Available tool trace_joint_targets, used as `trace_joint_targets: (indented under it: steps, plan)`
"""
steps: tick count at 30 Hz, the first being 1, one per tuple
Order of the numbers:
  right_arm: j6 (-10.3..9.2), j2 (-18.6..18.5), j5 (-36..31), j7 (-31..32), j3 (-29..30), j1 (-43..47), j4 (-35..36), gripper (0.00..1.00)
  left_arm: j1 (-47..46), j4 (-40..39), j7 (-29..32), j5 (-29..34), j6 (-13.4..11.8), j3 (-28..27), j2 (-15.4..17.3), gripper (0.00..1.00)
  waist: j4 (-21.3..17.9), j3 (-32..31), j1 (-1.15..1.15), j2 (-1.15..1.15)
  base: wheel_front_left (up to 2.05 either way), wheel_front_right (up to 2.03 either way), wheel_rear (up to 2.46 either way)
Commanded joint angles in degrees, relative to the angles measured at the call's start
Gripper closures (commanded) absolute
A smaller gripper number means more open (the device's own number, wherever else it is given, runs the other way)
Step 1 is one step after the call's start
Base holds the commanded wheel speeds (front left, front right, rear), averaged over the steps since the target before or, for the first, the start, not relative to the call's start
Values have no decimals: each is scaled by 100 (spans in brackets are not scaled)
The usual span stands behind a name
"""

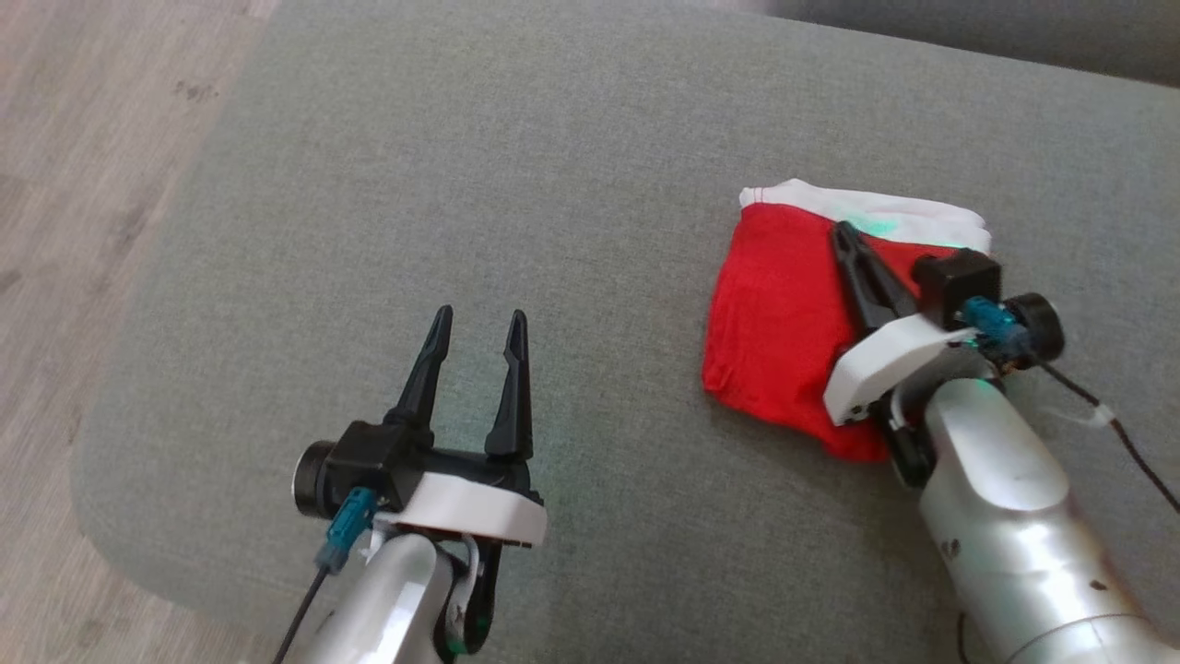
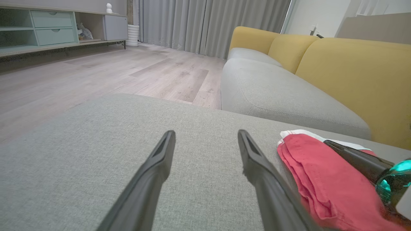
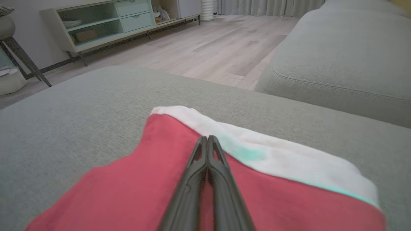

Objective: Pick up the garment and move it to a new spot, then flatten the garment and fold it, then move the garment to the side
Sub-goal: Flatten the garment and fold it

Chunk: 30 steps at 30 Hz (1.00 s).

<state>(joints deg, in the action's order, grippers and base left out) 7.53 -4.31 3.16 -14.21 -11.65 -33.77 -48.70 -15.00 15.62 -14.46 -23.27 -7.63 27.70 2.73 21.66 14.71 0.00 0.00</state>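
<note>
Head view has the right gripper (image 1: 841, 229) with its two dark fingers pressed tip to tip, lying slantwise on top of the garment (image 1: 774, 314); whether any cloth is pinched between the tips I cannot tell. From the right wrist view, the right gripper (image 3: 208, 138) has its closed tips right where the red cloth meets the white band (image 3: 282, 160). The garment (image 3: 144, 179) is bright red, folded into a rough, layered square, with that white band along its far edge carrying a faint green tint. It lies flat on the right part of the grey cushion (image 1: 553, 184). To its left, apart from it, the left gripper (image 1: 481, 314) holds its fingers spread wide over the cushion. In the left wrist view, the left gripper (image 2: 206, 132) points across the cushion, and the stacked edges of the garment (image 2: 321, 173) show just beside its right finger. Beyond the cushion are a grey sofa with yellow backs (image 2: 353, 70) and a pale wooden floor (image 2: 128, 70). Against the far wall stands a low cabinet (image 3: 96, 41) with mint drawers (image 3: 136, 16); its glazed shelves hold pale dishes (image 3: 72, 23) and a brownish box (image 3: 85, 34), and an open compartment (image 3: 160, 12) holds small things too blurred to name. A pale basket (image 3: 11, 85) sits on the floor, its contents unclear.
</note>
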Motion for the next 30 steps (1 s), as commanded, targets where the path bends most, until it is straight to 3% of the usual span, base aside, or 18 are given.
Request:
trace_joint_targets:
  steps: [1,8,12,19,29,30]
  plan:
    - [-4,138,146,-74,-352,-135,146,100,-159,-134,-53,-46,-39,-140,15,0,36,-49,0,0,0,0,0]
    - [-4,142,496,137,-1312,64,-467,100,-138,-86,-53,-98,-44,-102,15,0,100,-209,0,0,0,0,0]
    - [-4,142,737,37,-1458,63,-573,100,-94,-47,-53,-67,-38,-156,15,0,35,-368,0,0,0,0,0]
    - [-4,109,897,-72,-943,119,-231,100,27,0,-53,45,21,-370,15,0,-274,-696,0,0,0,0,0]
    - [-4,-112,621,-77,519,1387,1470,100,304,189,-53,153,132,-709,15,0,-909,-1137,0,0,0,0,0]
    - [-4,-99,545,-78,667,1560,1631,52,341,207,-53,156,147,-738,15,0,-962,-1171,0,0,0,0,0]
